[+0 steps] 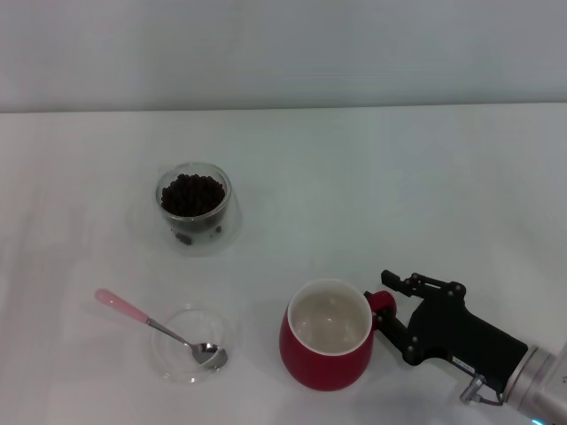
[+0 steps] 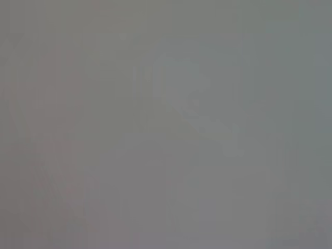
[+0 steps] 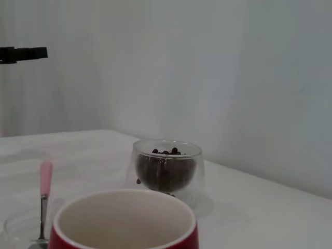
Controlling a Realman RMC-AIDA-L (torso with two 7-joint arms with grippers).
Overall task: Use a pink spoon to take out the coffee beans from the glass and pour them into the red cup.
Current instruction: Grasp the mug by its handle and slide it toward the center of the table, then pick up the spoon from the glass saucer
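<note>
The red cup (image 1: 324, 365) stands at the front, cream-white inside and empty; it also shows in the right wrist view (image 3: 124, 220). My right gripper (image 1: 386, 303) is open, with one jaw on each side of the cup's red handle (image 1: 382, 302). The glass (image 1: 194, 212) holding the coffee beans (image 1: 190, 193) stands farther back on the left; the right wrist view shows the glass (image 3: 167, 158) and beans (image 3: 164, 175) too. The pink spoon (image 1: 126, 308) lies with its metal bowl in a shallow clear dish (image 1: 175, 365). My left gripper shows only in part, at the upper left of the right wrist view.
The white table (image 1: 399, 195) runs back to a pale wall. A finger of my left gripper shows high in the right wrist view, far off. The left wrist view is a blank grey blur.
</note>
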